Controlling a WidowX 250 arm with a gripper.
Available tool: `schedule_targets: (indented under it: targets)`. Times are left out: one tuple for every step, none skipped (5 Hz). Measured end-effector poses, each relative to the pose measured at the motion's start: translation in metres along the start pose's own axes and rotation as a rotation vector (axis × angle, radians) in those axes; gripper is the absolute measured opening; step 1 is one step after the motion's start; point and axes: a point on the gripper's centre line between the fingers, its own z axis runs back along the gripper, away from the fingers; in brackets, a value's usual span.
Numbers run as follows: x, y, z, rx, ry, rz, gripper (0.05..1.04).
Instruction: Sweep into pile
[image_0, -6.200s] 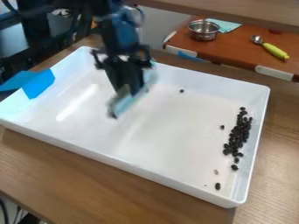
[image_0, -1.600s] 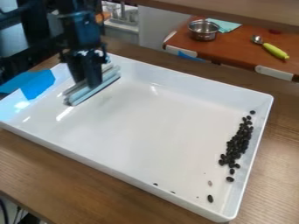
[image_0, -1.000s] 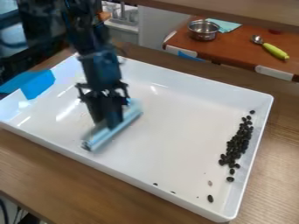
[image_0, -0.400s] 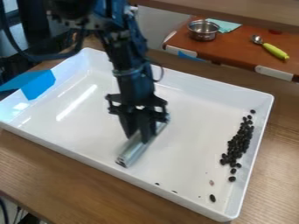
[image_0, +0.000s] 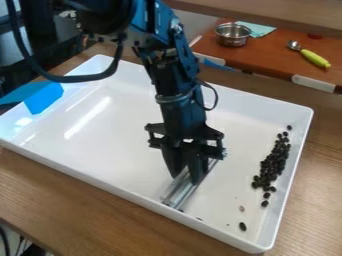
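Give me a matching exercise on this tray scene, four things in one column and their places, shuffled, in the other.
Things:
1. Main cluster of dark beans
2. Grey bar
3. Metal pot
4. Blue tape

Places:
A. On the reddish-brown surface
B. In the gripper
C. At the left end of the white tray
D. Near the tray's right wall

Pairs: 1-D, 2-B, 3-A, 4-C

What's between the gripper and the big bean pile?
One end of the bar pokes out by the gripper. Then it's bare tray to the pile, in the camera view.
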Motion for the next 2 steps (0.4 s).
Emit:
schedule_targets:
  targets:
    - [-0.001,-0.013,-0.005,-0.016,-0.005,0.001,0.336]
    - [0.001,-0.026,-0.008,-0.042,-0.003,0.028,0.336]
